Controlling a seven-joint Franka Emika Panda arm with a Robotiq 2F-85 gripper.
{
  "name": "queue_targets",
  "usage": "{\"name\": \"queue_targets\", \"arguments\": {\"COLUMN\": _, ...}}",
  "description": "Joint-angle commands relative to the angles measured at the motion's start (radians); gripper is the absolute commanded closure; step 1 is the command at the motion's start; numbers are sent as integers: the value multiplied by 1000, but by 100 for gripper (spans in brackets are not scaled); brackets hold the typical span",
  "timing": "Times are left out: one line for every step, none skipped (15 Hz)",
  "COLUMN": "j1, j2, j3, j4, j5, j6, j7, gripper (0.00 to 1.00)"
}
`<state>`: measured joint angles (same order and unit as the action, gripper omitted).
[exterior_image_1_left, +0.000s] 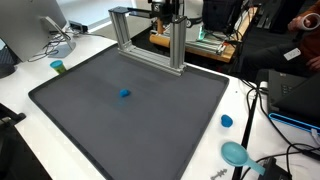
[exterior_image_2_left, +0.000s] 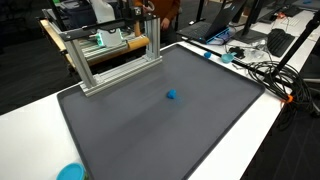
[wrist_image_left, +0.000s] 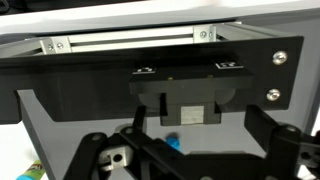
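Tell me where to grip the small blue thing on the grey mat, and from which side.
Take the blue thing across its middle, coming straight down from above. It is small and low and lies alone on the flat mat, so a side approach would likely scrape the mat. Its exact shape is too small to tell.

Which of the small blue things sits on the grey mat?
The blue piece near the middle of the mat. The blue cap and the teal dish lie off it, on the white table.
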<state>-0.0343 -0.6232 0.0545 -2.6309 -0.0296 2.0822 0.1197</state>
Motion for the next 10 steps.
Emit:
{"name": "queue_targets", "arguments": {"j1": 3, "j2": 20, "j3": -15, "j4": -7, "j5": -8, "j6": 15, "j7": -18, "gripper": 0}}
{"name": "queue_targets", "arguments": {"j1": 4, "j2": 22, "j3": -18, "j4": -10, "j5": -5, "j6": 14, "j7": -20, "gripper": 2}}
{"name": "queue_targets", "arguments": {"j1": 4, "j2": 21, "j3": -22, "j4": -15, "j5": -1, "j6": 13, "j7": -22, "gripper": 4}}
{"name": "queue_targets", "arguments": {"j1": 5, "j2": 18, "j3": -26, "j4": -20, "j5": 3, "j6": 13, "j7": -24, "gripper": 5}}
{"name": "queue_targets", "arguments": {"j1": 5, "j2": 9, "j3": -31, "j4": -28, "j5": 7, "j6": 12, "j7": -26, "gripper": 8}}
{"name": "queue_targets", "arguments": {"j1": 6, "j2": 0, "j3": -37, "j4": -36, "j5": 12, "j6": 14, "j7": -30, "gripper": 10}}
{"name": "queue_targets", "arguments": {"j1": 7, "j2": -8, "j3": -41, "j4": -43, "j5": 15, "j6": 15, "j7": -34, "gripper": 12}}
{"name": "queue_targets", "arguments": {"j1": 10, "j2": -18, "j3": -46, "j4": -52, "j5": 21, "j6": 18, "j7": -41, "gripper": 17}}
{"name": "queue_targets", "arguments": {"j1": 12, "j2": -25, "j3": -49, "j4": -58, "j5": 23, "j6": 18, "j7": -46, "gripper": 16}}
{"name": "queue_targets", "arguments": {"j1": 14, "j2": -31, "j3": -51, "j4": -65, "j5": 25, "j6": 20, "j7": -49, "gripper": 19}}
